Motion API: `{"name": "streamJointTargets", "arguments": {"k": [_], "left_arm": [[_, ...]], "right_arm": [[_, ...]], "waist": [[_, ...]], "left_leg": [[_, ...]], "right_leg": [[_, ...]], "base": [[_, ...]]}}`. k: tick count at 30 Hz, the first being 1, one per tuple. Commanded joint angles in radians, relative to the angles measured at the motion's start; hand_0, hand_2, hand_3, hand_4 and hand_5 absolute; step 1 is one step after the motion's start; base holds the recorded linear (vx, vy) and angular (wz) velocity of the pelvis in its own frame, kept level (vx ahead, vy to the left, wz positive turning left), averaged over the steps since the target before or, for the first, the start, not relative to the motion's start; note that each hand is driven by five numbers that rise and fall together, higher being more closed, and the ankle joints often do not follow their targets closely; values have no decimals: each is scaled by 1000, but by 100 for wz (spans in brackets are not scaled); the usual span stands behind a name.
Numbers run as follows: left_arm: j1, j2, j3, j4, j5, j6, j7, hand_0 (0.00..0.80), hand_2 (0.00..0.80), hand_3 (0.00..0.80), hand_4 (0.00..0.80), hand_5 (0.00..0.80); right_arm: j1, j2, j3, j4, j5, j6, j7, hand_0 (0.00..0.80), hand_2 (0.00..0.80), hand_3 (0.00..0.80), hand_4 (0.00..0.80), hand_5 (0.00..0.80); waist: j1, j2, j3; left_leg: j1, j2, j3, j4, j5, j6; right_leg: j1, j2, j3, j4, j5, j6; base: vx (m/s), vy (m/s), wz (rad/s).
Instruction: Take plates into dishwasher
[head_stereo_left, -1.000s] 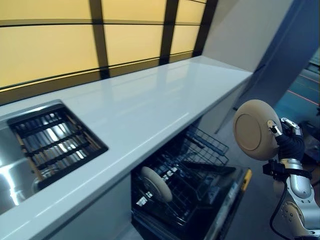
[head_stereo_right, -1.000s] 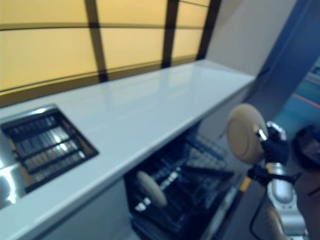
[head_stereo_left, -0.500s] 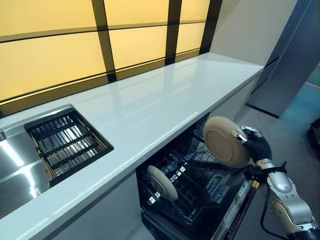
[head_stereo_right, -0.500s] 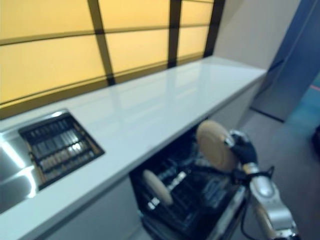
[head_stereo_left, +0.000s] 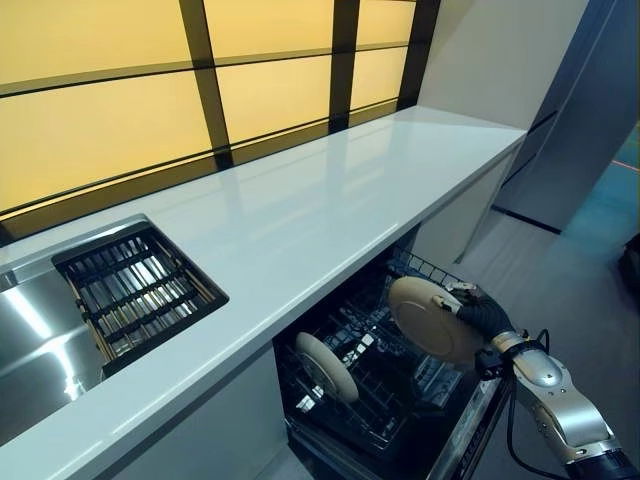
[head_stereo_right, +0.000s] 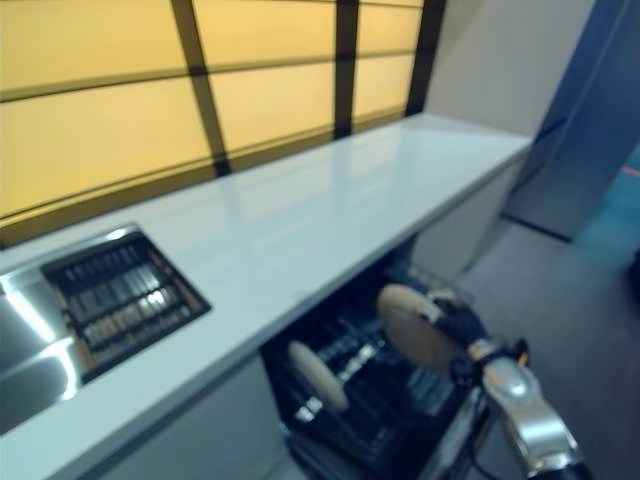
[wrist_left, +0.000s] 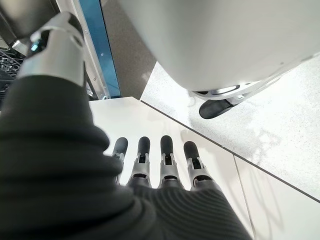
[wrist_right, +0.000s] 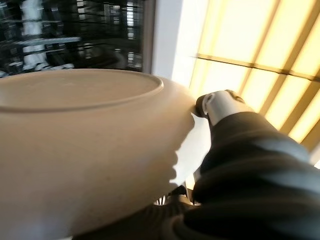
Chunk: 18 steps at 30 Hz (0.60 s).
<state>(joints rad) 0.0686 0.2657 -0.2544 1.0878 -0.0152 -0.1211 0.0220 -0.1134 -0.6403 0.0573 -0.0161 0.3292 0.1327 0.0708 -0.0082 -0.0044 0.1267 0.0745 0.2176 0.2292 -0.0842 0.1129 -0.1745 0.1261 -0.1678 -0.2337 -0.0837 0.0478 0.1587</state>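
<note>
My right hand (head_stereo_left: 484, 314) is shut on the rim of a beige plate (head_stereo_left: 431, 319), held on edge just above the right side of the open dishwasher's lower rack (head_stereo_left: 385, 385). The right wrist view shows the plate's underside (wrist_right: 75, 145) close up with my thumb (wrist_right: 216, 104) on its rim. A second beige plate (head_stereo_left: 326, 367) stands upright in the rack at its left. My left hand (wrist_left: 160, 172) shows only in its wrist view, with straight fingers that hold nothing, beside a white panel.
A long white counter (head_stereo_left: 300, 215) runs above the dishwasher. A steel sink (head_stereo_left: 40, 340) with a dark slatted rack (head_stereo_left: 135, 290) sits at its left end. The dishwasher door (head_stereo_left: 470, 430) hangs open below. Grey floor (head_stereo_left: 570, 300) lies to the right.
My right hand has carried the plate down and to the left, from high beside the counter's end to just over the rack. The camera has shifted too.
</note>
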Motion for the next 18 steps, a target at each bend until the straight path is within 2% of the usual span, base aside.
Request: {"name": "streamJointTargets", "arguments": {"k": [1,9,18], "left_arm": [[-62,35,0,27,-5,-13,1,0,0,0,0,0],[-62,36,-2,12,2,-12,-3,0,0,0,0,0],[-64,40,-20,-9,21,5,-17,0,0,0,0,0]], "right_arm": [[-82,-35,-9,0,-87,-41,24,800,800,800,800,800],[-73,-35,16,53,-171,-33,25,800,800,800,800,800],[-86,26,66,135,-184,-6,-19,800,800,800,800,800]], "waist": [[22,-37,3],[32,-36,15],[53,-30,30]], "left_leg": [[-44,-24,-65,8,-4,34],[-49,-18,-72,12,2,34],[-48,-20,-87,17,4,36]], "right_leg": [[-10,10,-33,97,-59,-33],[-5,14,-36,104,-63,-35],[4,11,-46,105,-62,-35]], "base": [[21,-21,5],[11,-8,3],[2,-1,0]]}}
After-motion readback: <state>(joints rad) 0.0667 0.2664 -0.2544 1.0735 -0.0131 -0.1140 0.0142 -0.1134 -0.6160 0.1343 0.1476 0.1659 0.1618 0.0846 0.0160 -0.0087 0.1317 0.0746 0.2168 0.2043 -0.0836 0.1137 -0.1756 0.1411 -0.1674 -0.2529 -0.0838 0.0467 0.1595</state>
